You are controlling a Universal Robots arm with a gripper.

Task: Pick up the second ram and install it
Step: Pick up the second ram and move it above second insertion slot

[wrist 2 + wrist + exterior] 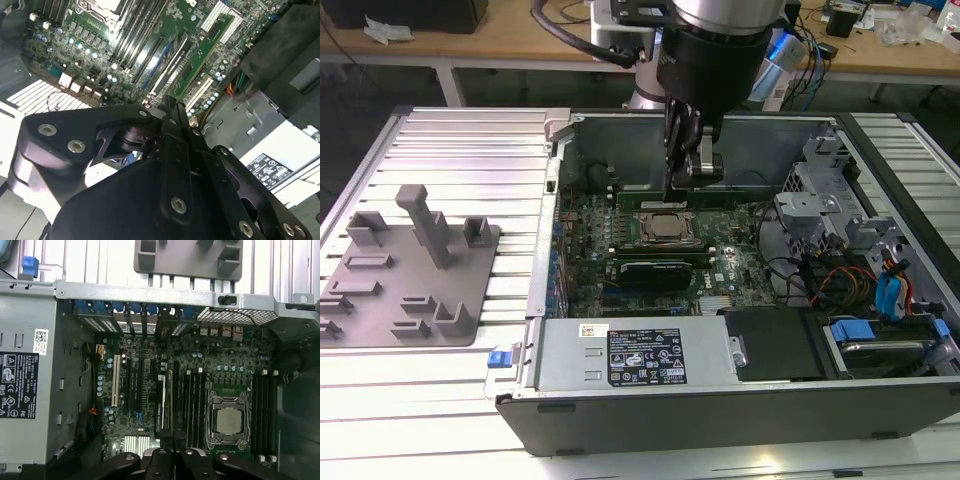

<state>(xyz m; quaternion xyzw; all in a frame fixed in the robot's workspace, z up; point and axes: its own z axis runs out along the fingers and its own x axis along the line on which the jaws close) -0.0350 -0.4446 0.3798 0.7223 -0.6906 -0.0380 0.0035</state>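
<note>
The second ram is a narrow green stick with dark chips. It reaches out from the fingertips over the motherboard, and its near end is hidden behind the gripper body. My gripper is shut on it. In the exterior view the gripper hangs above the open computer case, on the near side of the processor socket. In the first wrist view the gripper is over the black memory slots beside the socket.
The grey moulded tray with upright posts lies outside the case on the exterior view's left. A black expansion card stands near the socket. The power supply, drive bays and cables crowd the case.
</note>
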